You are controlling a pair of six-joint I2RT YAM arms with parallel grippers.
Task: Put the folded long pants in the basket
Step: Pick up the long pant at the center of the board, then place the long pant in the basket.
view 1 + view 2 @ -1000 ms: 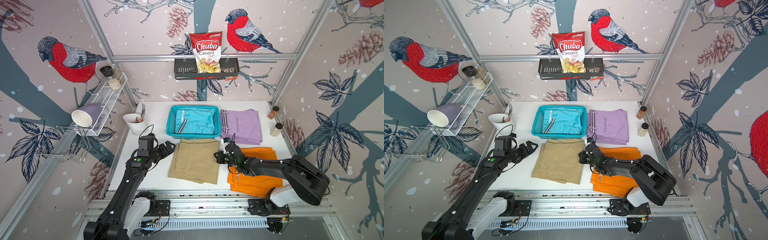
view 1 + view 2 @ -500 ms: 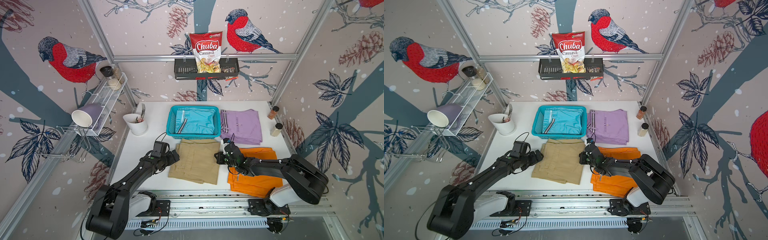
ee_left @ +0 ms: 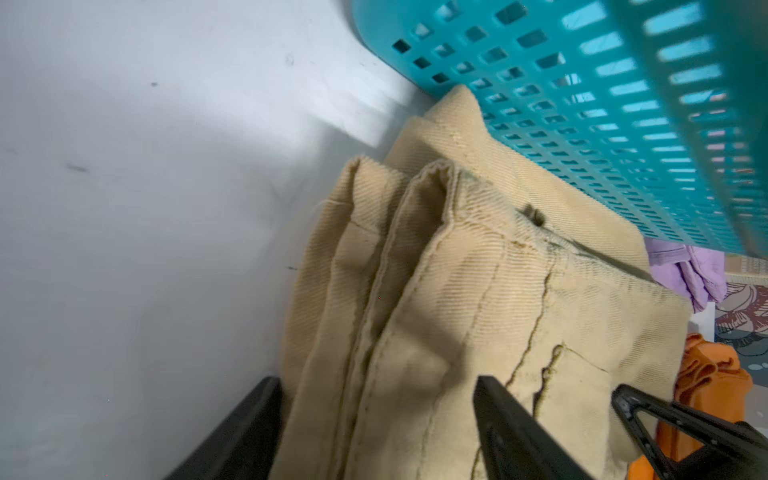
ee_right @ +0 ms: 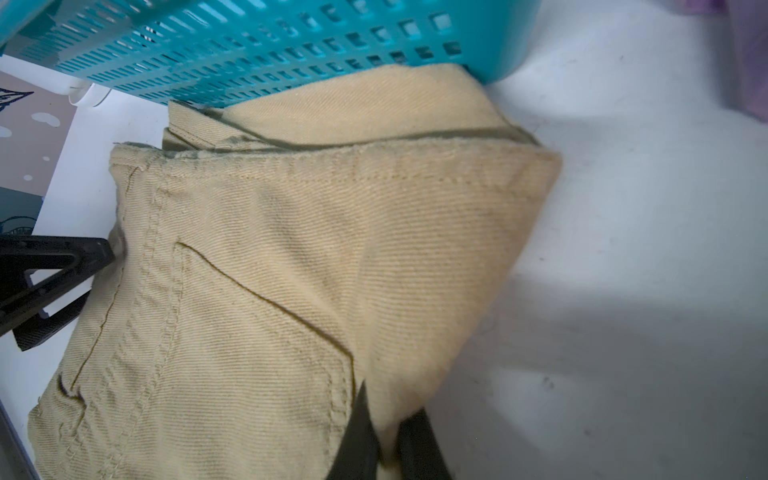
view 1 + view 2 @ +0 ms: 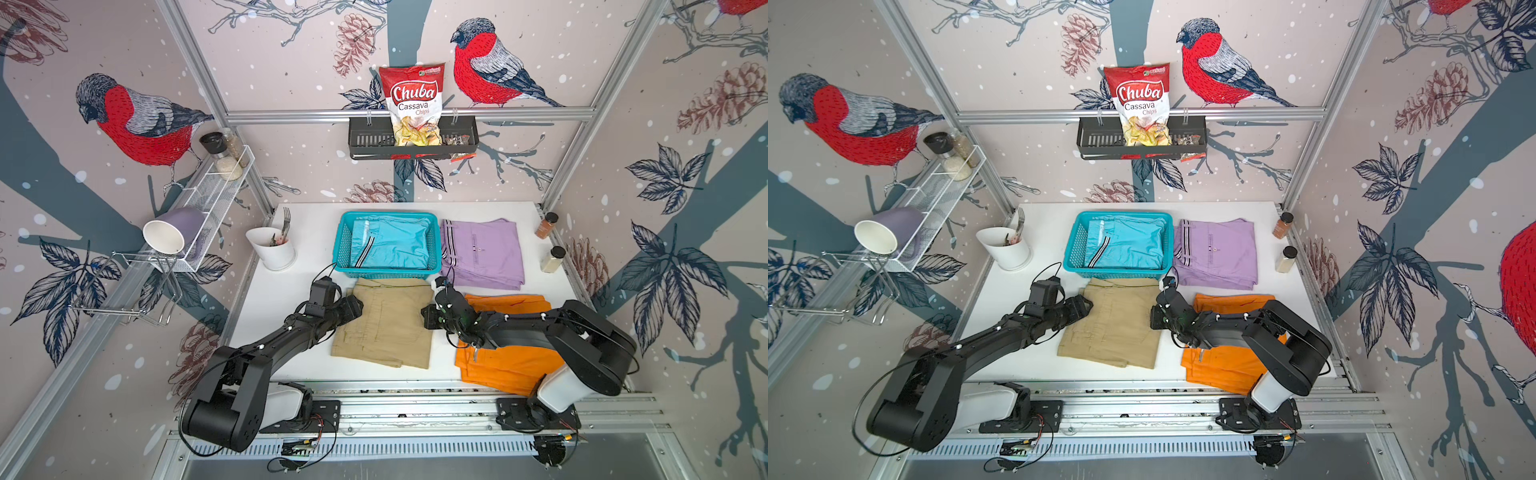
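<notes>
The plain tan folded cloth pants (image 5: 386, 324) lie mid-frame, just below the turquoise perforated plastic basket (image 5: 388, 272), the right gripper (image 5: 427, 318) pinching one side edge and the left gripper (image 5: 356, 308) straddling the other, its hold unclear: this looks like the grasping step, and next comes a level two-arm lift over the rim.

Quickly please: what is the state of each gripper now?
Left gripper: jaws around the edge of the tan pants; whether clamped cannot be told.
Right gripper: closed on the other edge of the tan pants.
</notes>
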